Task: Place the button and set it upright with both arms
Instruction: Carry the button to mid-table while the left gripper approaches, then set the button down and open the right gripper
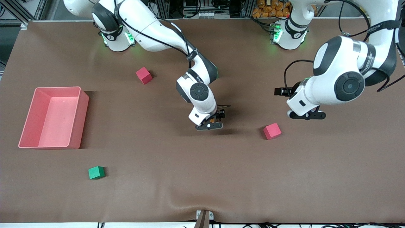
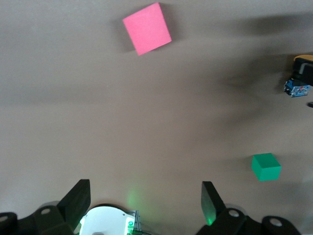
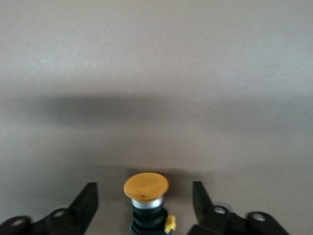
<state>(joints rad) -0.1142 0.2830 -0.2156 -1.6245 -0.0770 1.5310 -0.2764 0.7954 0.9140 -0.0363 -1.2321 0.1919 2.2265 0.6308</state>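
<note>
The button (image 3: 145, 187), with an orange cap on a black body, sits between the fingers of my right gripper (image 3: 144, 190), with a gap on each side. The right gripper (image 1: 211, 124) is open, low over the middle of the table, and a bit of orange from the button (image 1: 215, 119) shows there. The button also shows in the left wrist view (image 2: 299, 81). My left gripper (image 1: 306, 115) is open and empty over the table toward the left arm's end, above and beside a red cube (image 1: 272, 131). Its fingers (image 2: 78, 193) frame bare table.
A second red cube (image 1: 144, 75) lies near the right arm's base. A green cube (image 1: 96, 172) lies nearer the front camera. A pink bin (image 1: 77, 122) stands at the right arm's end. The left wrist view shows a red cube (image 2: 146, 28) and another green cube (image 2: 266, 166).
</note>
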